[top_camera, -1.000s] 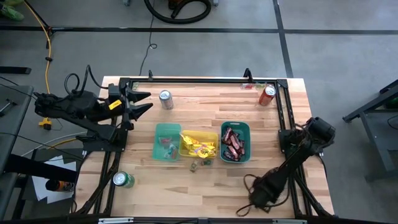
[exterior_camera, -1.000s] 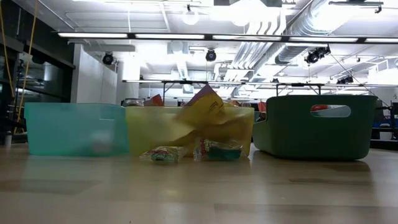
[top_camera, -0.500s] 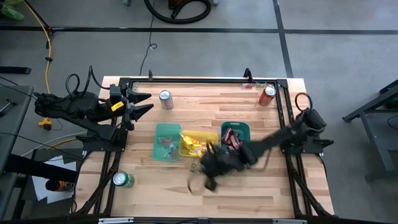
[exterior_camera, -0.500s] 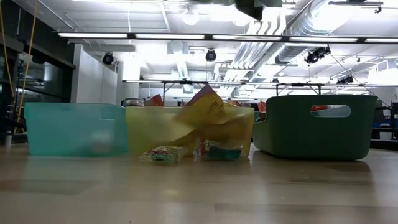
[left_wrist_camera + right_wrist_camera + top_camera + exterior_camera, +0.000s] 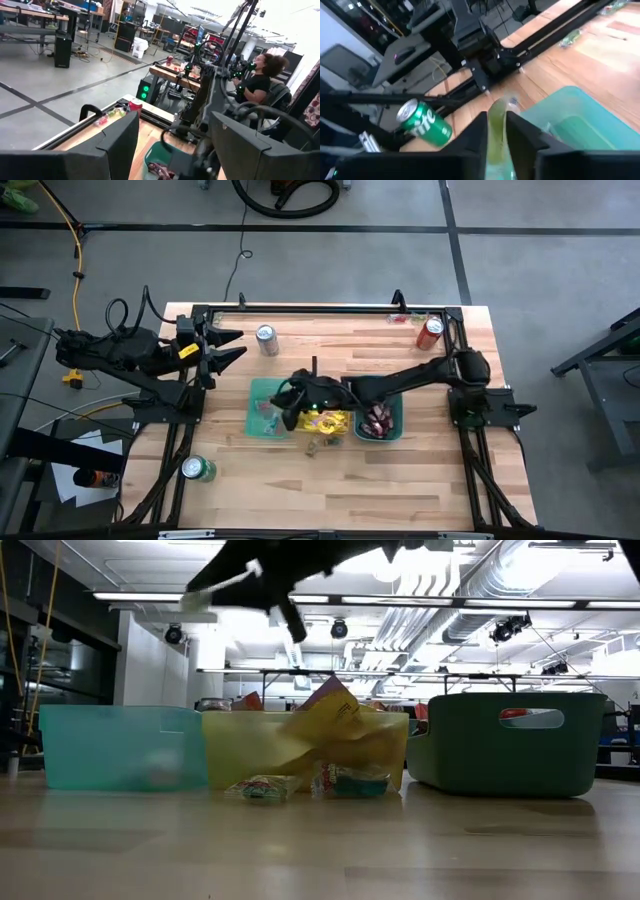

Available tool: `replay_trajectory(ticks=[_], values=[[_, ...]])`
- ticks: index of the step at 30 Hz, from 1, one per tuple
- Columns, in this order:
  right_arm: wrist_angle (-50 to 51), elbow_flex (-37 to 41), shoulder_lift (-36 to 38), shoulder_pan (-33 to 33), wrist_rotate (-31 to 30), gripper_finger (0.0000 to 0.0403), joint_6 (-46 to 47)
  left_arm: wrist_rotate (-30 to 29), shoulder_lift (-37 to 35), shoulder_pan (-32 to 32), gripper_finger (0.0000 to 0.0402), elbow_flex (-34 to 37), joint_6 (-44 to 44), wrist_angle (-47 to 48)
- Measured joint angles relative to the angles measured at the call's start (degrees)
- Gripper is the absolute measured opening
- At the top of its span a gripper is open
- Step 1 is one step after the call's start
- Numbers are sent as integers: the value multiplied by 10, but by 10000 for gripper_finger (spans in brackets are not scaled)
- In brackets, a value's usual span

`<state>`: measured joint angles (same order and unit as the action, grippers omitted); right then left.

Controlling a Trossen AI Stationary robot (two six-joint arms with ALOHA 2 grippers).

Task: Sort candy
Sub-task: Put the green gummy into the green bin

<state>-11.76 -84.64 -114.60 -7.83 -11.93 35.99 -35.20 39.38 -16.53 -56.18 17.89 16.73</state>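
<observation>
My right gripper [image 5: 283, 398] hangs high over the border between the teal bin [image 5: 262, 418] and the yellow bin [image 5: 322, 396], shut on a small pale-green wrapped candy [image 5: 497, 125]. The teal bin [image 5: 572, 117] lies below it in the right wrist view. Yellow packets [image 5: 325, 420] fill the yellow bin, and dark brown-and-red bars [image 5: 376, 418] lie in the green bin [image 5: 400, 386]. Two loose candy pieces [image 5: 312, 445] [image 5: 332, 440] rest flat on the table by the yellow bin's near wall, as the low view shows [image 5: 262, 787] [image 5: 350, 781]. My left gripper [image 5: 238, 345] waits open at the table's left edge. My right gripper pinches the pale-green candy [image 5: 498, 117] between its two fingers [image 5: 477, 137]. A clear end of the wrapper [image 5: 512, 103] sticks out past the fingertips. The piece is lifted clear, above the teal bin.
A silver can [image 5: 267, 338] stands far of the teal bin, a red can [image 5: 429, 332] at the far right corner and a green can [image 5: 198, 470] near the left near corner. The right arm [image 5: 420, 372] stretches across the green bin. Bare wood lies near the bins.
My right arm has swung out from its folded place at the table's near right corner. It passed low over the table just near of the yellow bin, then rose and moved left and far to above the teal and yellow bins. The two loose pieces have stayed put.
</observation>
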Motion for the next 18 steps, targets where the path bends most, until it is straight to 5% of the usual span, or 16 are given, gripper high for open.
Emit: replay_trajectory(ticks=[9,14,18], values=[[-31,0,-29,14,17,228,15,0,0,0,227,0,0,0],[-6,-1,27,32,68,250,-15,8,0,0,227,0,0,6],[116,-2,101,31,76,251,-60,29,5,0,227,0,1,33]])
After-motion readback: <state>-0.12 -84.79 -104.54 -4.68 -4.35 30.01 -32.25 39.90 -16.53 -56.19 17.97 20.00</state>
